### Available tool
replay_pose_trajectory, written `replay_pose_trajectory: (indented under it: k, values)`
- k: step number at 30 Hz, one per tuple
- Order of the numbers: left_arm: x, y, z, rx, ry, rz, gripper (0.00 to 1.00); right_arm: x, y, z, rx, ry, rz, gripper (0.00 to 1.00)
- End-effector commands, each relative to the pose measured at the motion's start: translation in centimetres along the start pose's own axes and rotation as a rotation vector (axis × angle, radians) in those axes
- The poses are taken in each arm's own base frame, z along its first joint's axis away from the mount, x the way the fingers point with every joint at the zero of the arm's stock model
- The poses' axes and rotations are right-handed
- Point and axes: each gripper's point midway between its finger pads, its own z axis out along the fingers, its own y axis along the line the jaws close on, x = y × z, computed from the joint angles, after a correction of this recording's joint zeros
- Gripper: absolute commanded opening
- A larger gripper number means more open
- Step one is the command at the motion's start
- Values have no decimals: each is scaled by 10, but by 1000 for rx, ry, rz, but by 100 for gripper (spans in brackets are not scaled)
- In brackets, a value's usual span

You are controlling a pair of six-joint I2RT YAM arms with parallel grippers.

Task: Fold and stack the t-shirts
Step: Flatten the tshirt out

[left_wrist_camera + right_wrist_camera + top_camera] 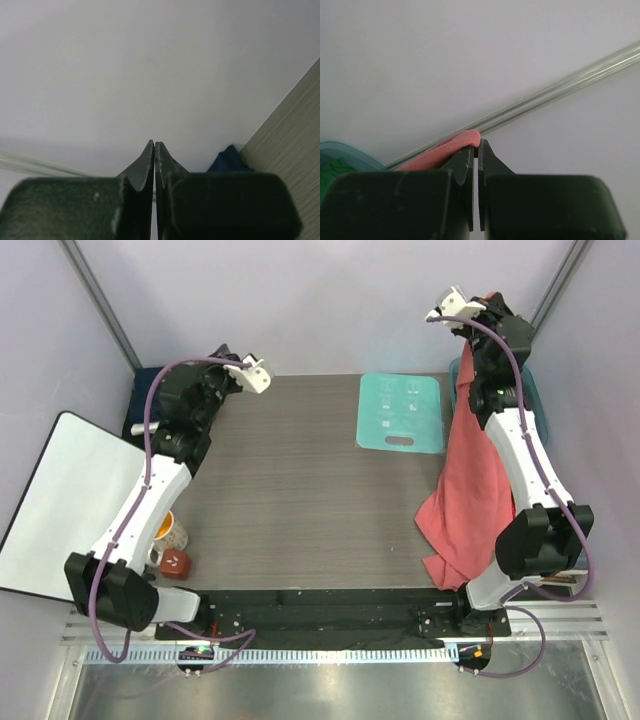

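A coral-red t-shirt (470, 480) hangs in a long drape along the right arm, its lower end resting on the table's right side. My right gripper (497, 308) is raised high at the back right and is shut on the shirt's top edge. In the right wrist view a fold of the coral-red t-shirt (445, 150) bulges over the closed tips of the right gripper (479, 142). My left gripper (224, 355) is lifted at the back left, shut and empty, its tips (154, 145) pressed together. A navy blue t-shirt (229, 160) lies bunched in the back left corner (140, 380).
A mint-green board (402, 412) lies flat at the back right of the table. Behind the right arm stands a teal bin (530, 390), with green cloth (330, 172) in it. A white panel (60, 500) leans at the left, next to a mug (170, 532) and a small red object (176, 562).
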Motion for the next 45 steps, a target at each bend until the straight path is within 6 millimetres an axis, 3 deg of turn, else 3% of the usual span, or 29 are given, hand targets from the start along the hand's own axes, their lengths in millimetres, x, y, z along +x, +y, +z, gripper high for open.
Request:
replay_pose_trajectory:
  k: [1,2,3,8,10,12,16,17,18,19,20,21,22,27,29,33,35,36,38,45]
  values:
    - [-54,-54,-13,143,-163,-199,0,-67,-109,-43,262,-209,26,1]
    - [-64,-75,-16,175,-164,-202,0,-73,-104,-45,243,-227,25,1]
    - [-58,-96,-19,200,-142,-223,0,-79,-104,-48,238,-243,24,1]
    - [-57,-102,-21,127,-102,-341,0,-137,-115,-63,270,-398,30,1]
    - [-61,-113,-21,183,-98,-414,0,-141,-120,-61,294,-389,17,1]
    - [-71,-144,-26,327,-130,-464,0,-130,-120,-55,313,-326,30,1]
    - [-91,-216,-41,592,-182,-618,48,-106,-90,-57,266,-255,-7,1]
    - [-96,-235,-46,662,-171,-675,51,-95,-66,-57,232,-240,-21,1]
    - [-102,-248,-48,713,-177,-706,55,-91,-59,-60,220,-235,-30,1]
    - [-106,-275,-50,813,-183,-737,64,-89,-62,-68,230,-233,-32,1]
    - [-117,-285,-54,872,-197,-779,69,-80,-44,-68,201,-216,-34,1]
    - [-122,-295,-55,915,-213,-789,72,-76,-43,-71,205,-209,-31,1]
    - [-128,-316,-60,1003,-239,-811,76,-73,-46,-76,217,-196,-22,1]
    - [-156,-369,-57,1155,-252,-812,73,-55,-34,-80,213,-148,-43,1]
    - [-162,-389,-45,1217,-223,-833,68,-48,-32,-81,215,-127,-53,1]
    - [-175,-415,-21,1259,-203,-881,63,-39,-30,-81,214,-99,-86,1]
    - [-192,-415,-12,1260,-230,-899,63,-35,-28,-81,208,-93,-98,1]
    - [-190,-428,-10,1278,-216,-911,63,-36,-29,-82,207,-96,-98,1]
    - [-198,-432,-3,1271,-238,-921,62,-36,-29,-82,206,-97,-107,1]
    - [-190,-466,-1,1302,-205,-962,61,-40,-36,-80,213,-103,-114,1]
